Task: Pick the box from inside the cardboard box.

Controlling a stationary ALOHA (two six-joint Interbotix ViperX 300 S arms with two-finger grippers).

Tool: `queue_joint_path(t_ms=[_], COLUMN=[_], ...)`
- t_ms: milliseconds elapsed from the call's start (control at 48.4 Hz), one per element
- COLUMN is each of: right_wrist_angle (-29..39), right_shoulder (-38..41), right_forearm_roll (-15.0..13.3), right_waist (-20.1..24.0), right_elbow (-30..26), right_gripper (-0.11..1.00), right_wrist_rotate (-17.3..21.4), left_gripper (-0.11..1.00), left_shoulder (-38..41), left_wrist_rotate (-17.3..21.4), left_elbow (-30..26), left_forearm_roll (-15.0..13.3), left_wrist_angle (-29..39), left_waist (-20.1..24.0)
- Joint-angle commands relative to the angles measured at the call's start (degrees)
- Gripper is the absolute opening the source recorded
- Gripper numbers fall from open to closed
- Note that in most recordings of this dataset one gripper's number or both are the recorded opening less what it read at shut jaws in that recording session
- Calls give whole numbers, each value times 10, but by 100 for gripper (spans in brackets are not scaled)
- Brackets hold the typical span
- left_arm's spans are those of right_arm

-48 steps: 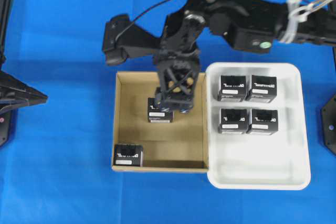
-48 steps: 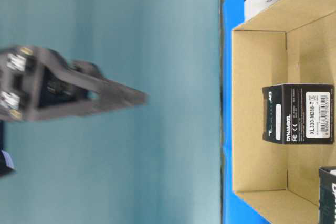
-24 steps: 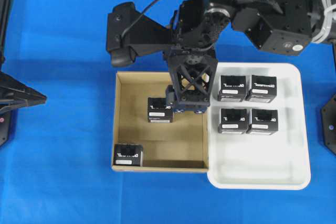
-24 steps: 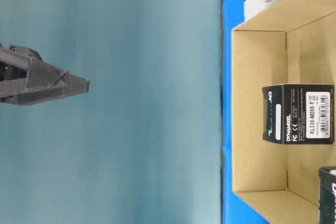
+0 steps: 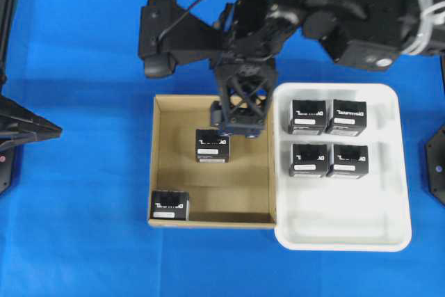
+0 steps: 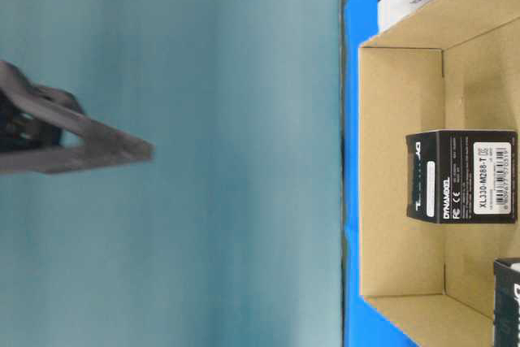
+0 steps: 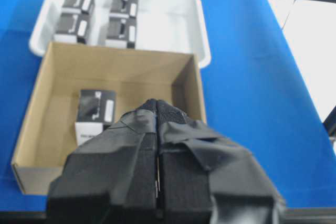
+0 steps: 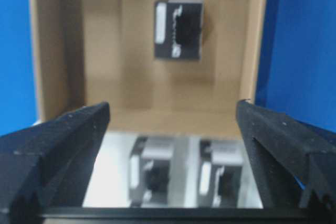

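Moved: right gripper [image 5: 238, 124] has shifted back toward the carton's far wall, off the middle box.
Left gripper [image 7: 157, 145]: parked at the bench's left edge, fingers pressed shut, empty.
Large brown cardboard box [image 5: 167, 172]: two small black rectangular boxes inside, one mid-floor [image 5: 212, 145], one in the near-left corner [image 5: 170, 205].
Right fingers [image 8: 63, 135]: spread wide, holding nothing (hovering above the carton).
White plastic tray [image 5: 389, 172]: four black boxes.
Left to do: descend, grip, lift.

Right hand [image 5: 238, 122] pointing down, fingers wide apart, empty; left hand [image 7: 157, 145] closed.
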Motion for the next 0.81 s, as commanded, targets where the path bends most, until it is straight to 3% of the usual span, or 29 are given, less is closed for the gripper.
queue_joint_path(t_ms=[0,496,785], right_wrist_angle=[-51,-169,-199], right_shoulder=[12,67,85], right_forearm_roll=[-1,5,14], right_waist=[7,11,11], right_elbow=[26,113,150], right_gripper=[99,99,99], right_wrist_rotate=[-7,-7,-10], left_gripper=[-6,-6,-6], left_shoulder=[6,11,11], left_wrist_rotate=[0,2,2], left_elbow=[-18,-22,-22], left_forearm_roll=[2,2,2], left_wrist_angle=[-2,-3,-3], left_waist=[-2,-4,-4])
